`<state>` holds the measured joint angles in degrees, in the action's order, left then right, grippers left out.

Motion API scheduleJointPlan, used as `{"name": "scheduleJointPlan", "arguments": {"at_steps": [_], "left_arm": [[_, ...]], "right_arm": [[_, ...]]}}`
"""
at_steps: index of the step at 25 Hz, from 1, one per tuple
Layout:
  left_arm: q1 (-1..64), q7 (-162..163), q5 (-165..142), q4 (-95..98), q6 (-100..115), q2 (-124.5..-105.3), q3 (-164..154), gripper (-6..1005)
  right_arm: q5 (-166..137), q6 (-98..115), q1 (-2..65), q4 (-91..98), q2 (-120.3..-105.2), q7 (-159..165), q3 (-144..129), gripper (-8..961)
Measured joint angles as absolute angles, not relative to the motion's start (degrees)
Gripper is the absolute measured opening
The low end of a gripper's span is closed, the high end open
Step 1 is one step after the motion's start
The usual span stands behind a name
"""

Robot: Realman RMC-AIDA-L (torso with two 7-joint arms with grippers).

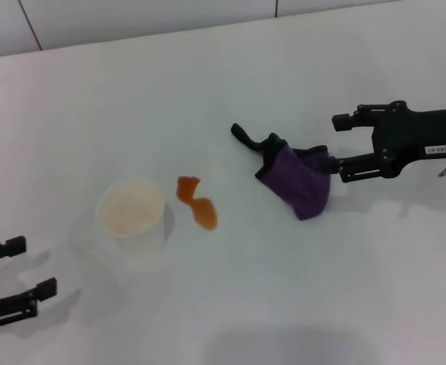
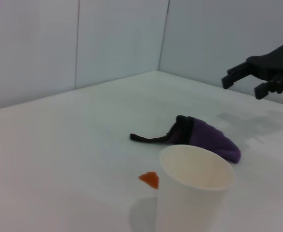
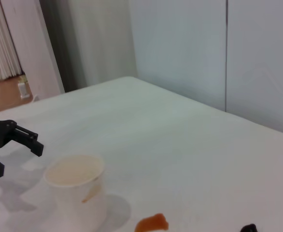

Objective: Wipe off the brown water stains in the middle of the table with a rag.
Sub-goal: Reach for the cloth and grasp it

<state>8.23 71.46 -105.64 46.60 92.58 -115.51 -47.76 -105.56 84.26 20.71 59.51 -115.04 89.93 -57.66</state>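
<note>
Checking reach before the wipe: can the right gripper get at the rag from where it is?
Probably yes: the right gripper is open just beside the rag, with nothing between them.

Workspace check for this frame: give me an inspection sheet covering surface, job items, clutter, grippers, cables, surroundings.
Surface: white table, one spill.
Job's things: brown water stains at mid-table, unwiped; purple rag lying on the table right of them.
Clutter: paper cup upright, left of the stains.
Grippers: right gripper open, just above the rag, not gripping it; left gripper open at the near left edge.
Cables: a short one at the right gripper's wrist.
Surroundings: pale wall panels.
</note>
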Motion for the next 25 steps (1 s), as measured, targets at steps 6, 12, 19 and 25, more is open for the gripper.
{"name": "scheduleJointPlan", "arguments": {"at_steps": [6, 12, 19, 25], "left_arm": [[11.7, 76.7, -107.4, 48.5, 95.0, -113.37, -46.8, 880], [16.6, 82.4, -108.2, 51.4, 97.3, -111.63, -46.7, 880], [22.0, 88.9, -108.3, 55.9, 97.9, -109.94, -46.7, 880], [26.8, 89.9, -109.7, 55.6, 97.3, -109.42, -46.7, 880]], "right_arm": [[-104.8, 85.1, 20.8, 59.9, -115.05, 91.0, -57.4, 838], [-104.8, 85.4, 21.2, 60.2, -115.02, 93.2, -57.5, 838], [-105.4, 85.3, 21.6, 63.4, -114.81, 100.9, -57.8, 839], [-111.1, 84.9, 24.5, 65.2, -114.19, 113.5, -58.0, 839]]}}
